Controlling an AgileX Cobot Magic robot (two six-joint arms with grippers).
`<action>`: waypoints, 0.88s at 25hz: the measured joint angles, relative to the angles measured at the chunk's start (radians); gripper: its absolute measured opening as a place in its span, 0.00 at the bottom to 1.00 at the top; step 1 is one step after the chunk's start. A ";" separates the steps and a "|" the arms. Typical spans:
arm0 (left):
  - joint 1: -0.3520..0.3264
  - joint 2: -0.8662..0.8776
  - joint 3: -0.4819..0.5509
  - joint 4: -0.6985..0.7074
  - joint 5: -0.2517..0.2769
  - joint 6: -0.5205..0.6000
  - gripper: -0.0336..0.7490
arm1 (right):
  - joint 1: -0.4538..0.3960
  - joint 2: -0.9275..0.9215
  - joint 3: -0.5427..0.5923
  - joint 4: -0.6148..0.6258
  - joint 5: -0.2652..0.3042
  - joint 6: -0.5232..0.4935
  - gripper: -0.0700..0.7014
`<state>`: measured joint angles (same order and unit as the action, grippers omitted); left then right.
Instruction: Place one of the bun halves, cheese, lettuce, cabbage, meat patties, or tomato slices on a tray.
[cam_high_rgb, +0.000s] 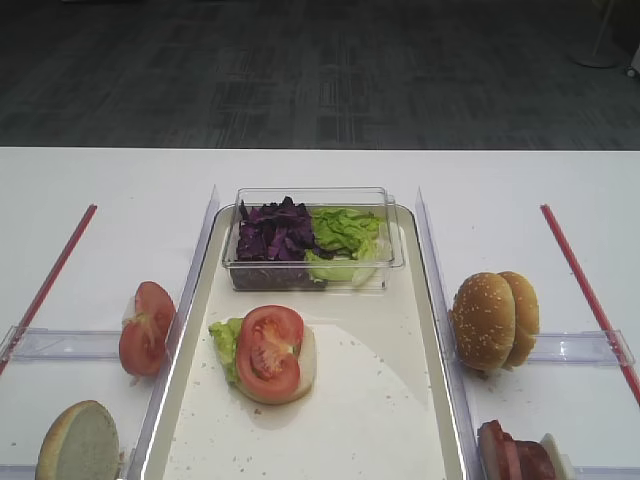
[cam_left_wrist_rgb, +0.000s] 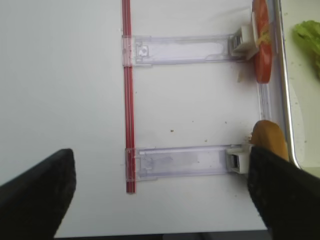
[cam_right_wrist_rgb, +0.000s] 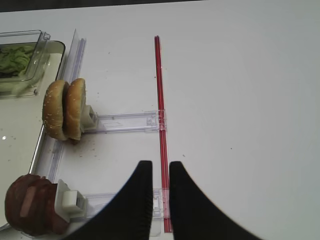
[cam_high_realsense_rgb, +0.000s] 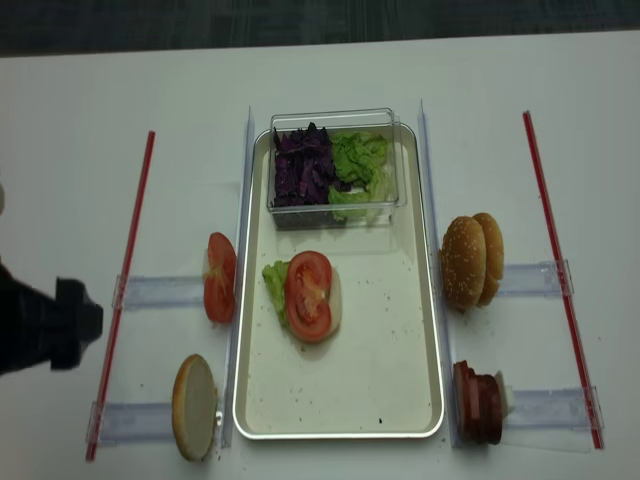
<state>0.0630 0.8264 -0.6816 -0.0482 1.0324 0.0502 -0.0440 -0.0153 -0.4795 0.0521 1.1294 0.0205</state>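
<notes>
On the long silvery tray (cam_high_realsense_rgb: 340, 432) lies a pale bun half topped with lettuce (cam_high_realsense_rgb: 273, 285) and a tomato slice (cam_high_realsense_rgb: 308, 295). More tomato slices (cam_high_realsense_rgb: 220, 277) and a flat-cut bun half (cam_high_realsense_rgb: 195, 393) stand on holders left of the tray. Sesame bun halves (cam_high_realsense_rgb: 473, 260) and meat patties (cam_high_realsense_rgb: 478, 403) stand to its right. Purple cabbage (cam_high_rgb: 275, 232) fills half of the clear box. My left gripper (cam_left_wrist_rgb: 160, 165) is open wide and empty over the table, left of the tomato slices (cam_left_wrist_rgb: 261, 45). My right gripper (cam_right_wrist_rgb: 160, 167) hovers empty, nearly shut, right of the meat patties (cam_right_wrist_rgb: 30, 210).
A clear plastic box (cam_high_rgb: 312, 240) sits at the tray's far end. Red strips (cam_high_realsense_rgb: 125, 280) (cam_high_realsense_rgb: 555, 260) run along both sides, crossed by clear plastic holder rails (cam_left_wrist_rgb: 185, 162). My left arm's dark body (cam_high_realsense_rgb: 45, 325) shows at the left edge.
</notes>
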 joint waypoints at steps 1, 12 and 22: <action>0.000 -0.047 0.029 -0.002 -0.003 0.007 0.86 | 0.000 0.000 0.000 0.000 0.000 0.000 0.26; 0.000 -0.472 0.171 -0.006 0.005 0.032 0.86 | 0.000 0.000 0.000 0.000 0.000 0.002 0.26; 0.002 -0.703 0.171 -0.008 0.066 0.047 0.86 | 0.000 0.000 0.000 0.000 0.000 0.005 0.26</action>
<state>0.0646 0.1235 -0.5102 -0.0558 1.0986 0.0976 -0.0440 -0.0153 -0.4795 0.0521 1.1294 0.0253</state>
